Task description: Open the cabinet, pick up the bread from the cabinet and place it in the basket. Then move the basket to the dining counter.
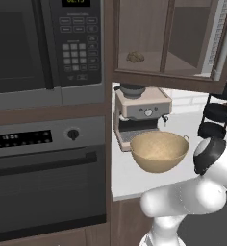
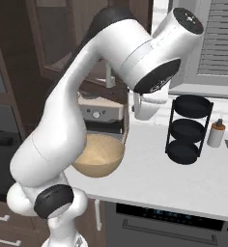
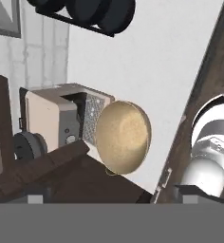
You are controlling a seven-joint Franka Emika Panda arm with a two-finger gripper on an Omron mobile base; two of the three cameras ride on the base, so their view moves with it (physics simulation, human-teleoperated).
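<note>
Nearest me, arm: the white jointed robot arm (image 2: pixel 63 140) rises from below the worktop edge and bends high over it.
Pincer: in the hand view two small grey tips sit at the bottom edge; I cannot tell whether the gripper (image 3: pixel 113 199) is open or closed, and nothing shows between the tips.
Worktop: the narrow white counter slab (image 2: pixel 183 178) carries the basket, coffee machine, rack and bottle.
Basket: the tan round bowl-shaped basket (image 1: pixel 159 151) stands upright on the slab, just in front of the coffee machine, with two tiny rim handles and nothing inside.
Coffee machine: the beige and silver espresso machine (image 1: pixel 140 113) sits behind the basket, against the dark brown side panel.
Rack: the black three-tier round wire stand (image 2: pixel 188 128) stands to the right of the basket, well apart from it.
Bottle: a small white bottle with an orange cap (image 2: pixel 215 132) stands just beside the rack.
Oven stack: the black microwave (image 1: pixel 45 45) sits above the black built-in oven (image 1: pixel 45 173), left of the worktop.
Cabinet: the dark brown wooden wall cabinet with a see-through panelled door (image 1: pixel 168 41) hangs above the coffee machine.
Bread: the small lumpy golden-brown piece of bread (image 1: pixel 135 57) lies on the cabinet shelf, seen through the left pane.
</note>
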